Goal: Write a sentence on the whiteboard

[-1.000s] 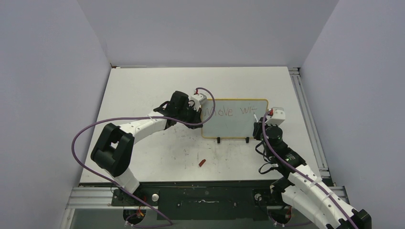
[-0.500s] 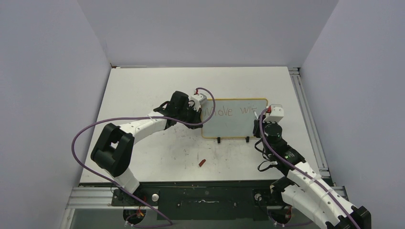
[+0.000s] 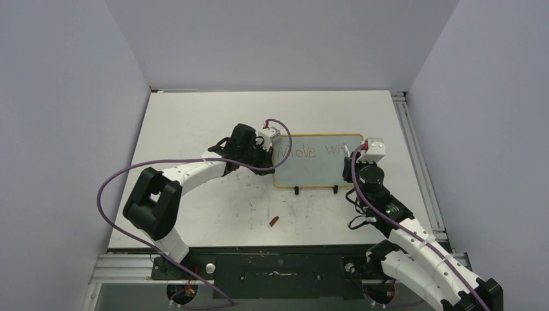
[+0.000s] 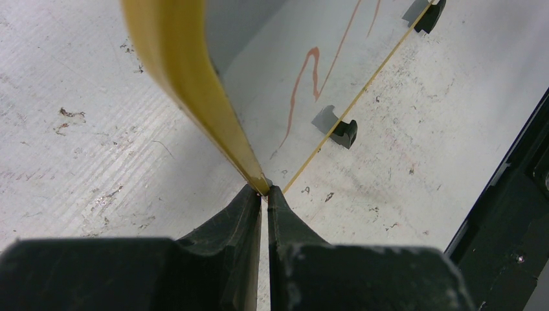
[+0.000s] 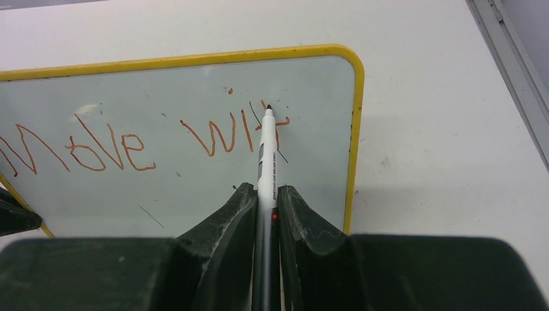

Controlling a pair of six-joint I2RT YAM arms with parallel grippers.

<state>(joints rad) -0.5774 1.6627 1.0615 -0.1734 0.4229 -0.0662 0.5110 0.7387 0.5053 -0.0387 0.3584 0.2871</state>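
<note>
We see the left gripper (image 4: 264, 194) clamped on the whiteboard (image 3: 311, 170) at its 9 o'clock edge. The right gripper (image 5: 267, 197) clamps a marker (image 5: 266, 146), tip at the 3 o'clock end of the sentence (image 5: 129, 146).

Whiteboard (image 5: 311, 181), right wrist view: handwritten reddish-brown lettering (image 5: 123, 146), one line, reads "Move wit". Last letter sits partly behind the marker (image 5: 267, 162) tip. The marker barrel carries small black print, too small to read. Left wrist view shows strokes only, illegible.
</note>
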